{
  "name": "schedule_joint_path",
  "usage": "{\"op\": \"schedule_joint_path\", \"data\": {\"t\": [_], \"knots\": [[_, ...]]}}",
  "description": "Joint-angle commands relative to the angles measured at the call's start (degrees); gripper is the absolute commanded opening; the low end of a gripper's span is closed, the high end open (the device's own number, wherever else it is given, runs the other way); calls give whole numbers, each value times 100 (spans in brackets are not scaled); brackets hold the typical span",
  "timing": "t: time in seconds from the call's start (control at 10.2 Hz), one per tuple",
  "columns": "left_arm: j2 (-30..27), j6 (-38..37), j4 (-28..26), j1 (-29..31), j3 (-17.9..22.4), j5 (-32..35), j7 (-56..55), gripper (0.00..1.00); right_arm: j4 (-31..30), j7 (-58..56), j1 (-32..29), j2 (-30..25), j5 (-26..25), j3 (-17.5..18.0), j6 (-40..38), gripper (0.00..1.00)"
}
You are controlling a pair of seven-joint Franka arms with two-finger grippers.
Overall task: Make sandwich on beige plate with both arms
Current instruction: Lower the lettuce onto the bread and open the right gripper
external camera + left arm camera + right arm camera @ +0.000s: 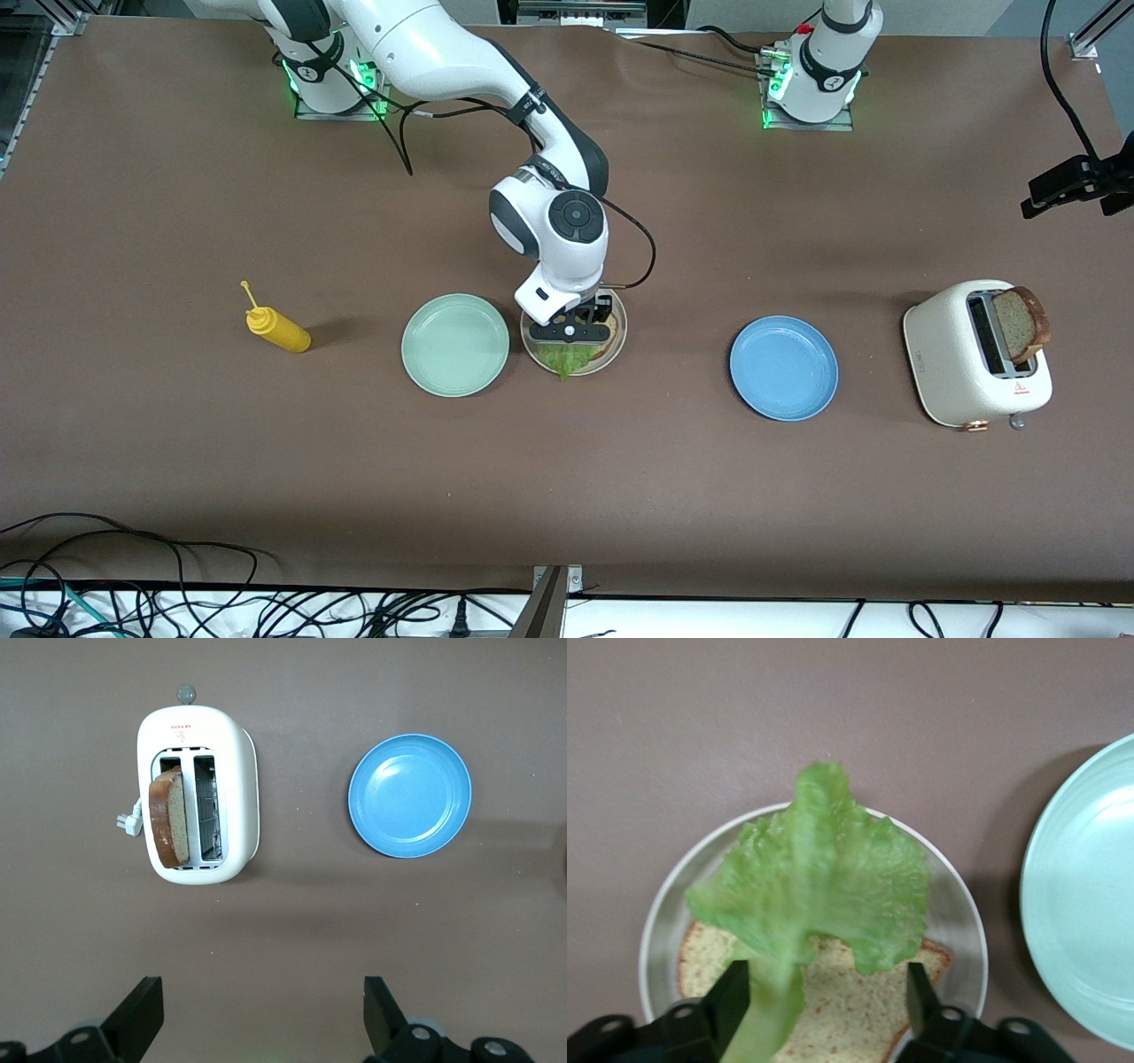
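- Table (177,461), brown-covered, carries everything; the beige plate (617,344) serves as the landmark, lying roughly mid-table.
- Arms number two. The right arm reaches out from its base so that the right gripper (571,331) hangs low over the beige plate; the left arm waits upright at its base, its hand at the right edge of the front view.
- Toaster (966,363), one, white, stands well apart from the beige plate toward the left arm's end, with one bread slice in toaster (1021,322) poking out of a slot.
- Plates number three: the beige one, a mint green plate (455,344) just beside it toward the right arm's end, and a blue plate (783,367) between the beige plate and the toaster. Green and blue both hold nothing.
- Mustard bottle (278,329), one, yellow, lies near the green plate, farther still toward the right arm's end.
- Bread slice on plate (842,1010), one, rests on the beige plate (664,921).
- Lettuce leaf (819,877), one, hangs draped across that slice and over the plate's rim; the right gripper (824,992) has its fingers spread either side of the stem, and whether they touch the leaf cannot be told.
- Left gripper (261,1014) stands wide apart and holds nothing, over bare table near the toaster.
- Progress, as a judgement: bottom bread is placed and lettuce is just about delivered, so roughly two of three layers are down. What remains is the top slice, likely the one in the toaster, to be set on the lettuce.
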Motion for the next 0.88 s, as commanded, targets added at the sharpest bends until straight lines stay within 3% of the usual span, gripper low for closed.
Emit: {"op": "schedule_joint_path", "data": {"t": [0.0, 0.49, 0.78], "knots": [[54, -146, 172, 14, -31, 147, 7, 100, 118, 156, 16, -97, 275, -61, -150, 100], [54, -146, 172, 23, -31, 147, 7, 100, 83, -361, -334, -825, 337, -79, -1053, 100], [54, -146, 172, 14, -31, 147, 7, 100, 56, -800, -388, -1344, 320, -831, -2360, 100]]}}
